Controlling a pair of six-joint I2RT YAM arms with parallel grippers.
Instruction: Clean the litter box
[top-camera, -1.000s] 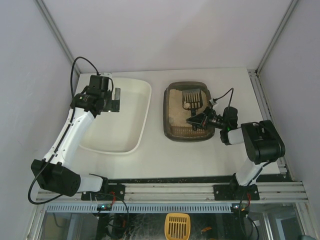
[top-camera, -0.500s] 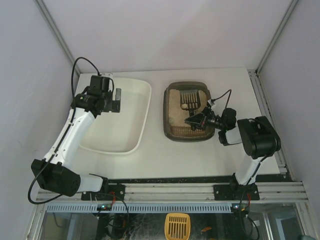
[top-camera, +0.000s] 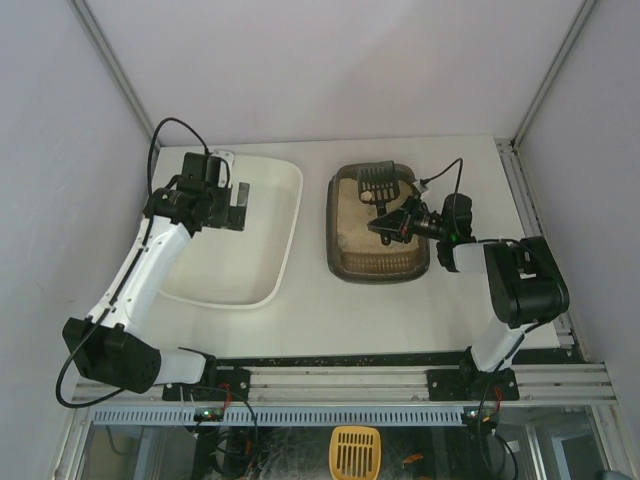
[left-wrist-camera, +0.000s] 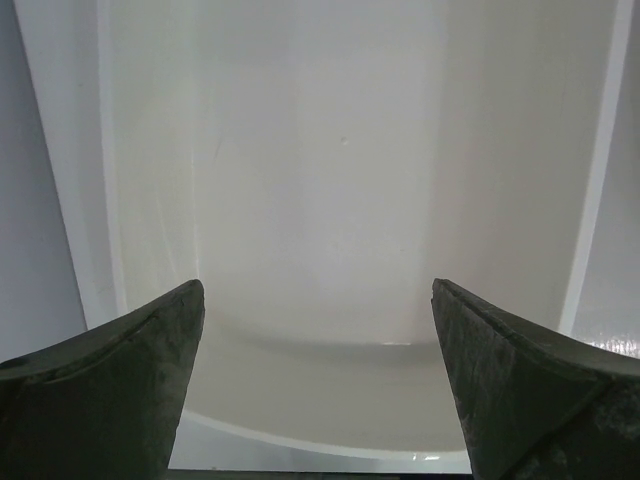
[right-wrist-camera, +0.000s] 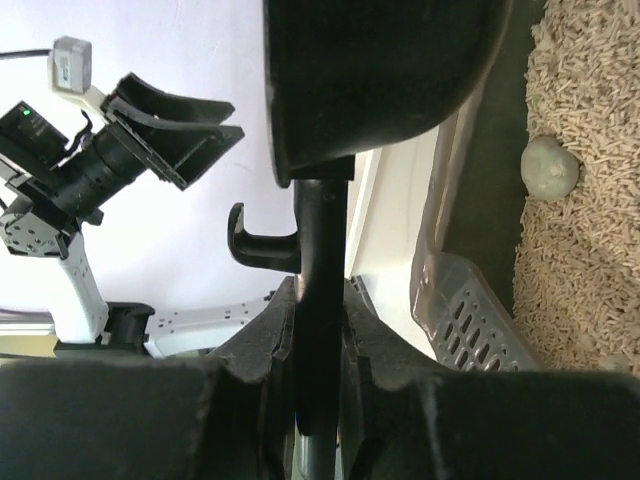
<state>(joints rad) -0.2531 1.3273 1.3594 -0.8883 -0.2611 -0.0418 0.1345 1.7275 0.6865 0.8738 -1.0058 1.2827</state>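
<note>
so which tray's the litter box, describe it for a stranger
Two trays sit side by side on the table. The litter box is the one under the right gripper: smaller, dark grey-brown, holding beige litter, unlike the big white tray.

Glossy smooth white plastic tray (top-camera: 291, 225), matt dark grey-brown plastic litter box (top-camera: 380, 275) holding rough beige pelleted litter (right-wrist-camera: 590, 150), smooth black plastic scoop (right-wrist-camera: 370, 70) with slight sheen, matt smooth white table (top-camera: 380, 320).

White table (top-camera: 400, 310), pale lilac walls (top-camera: 330, 60)
</note>
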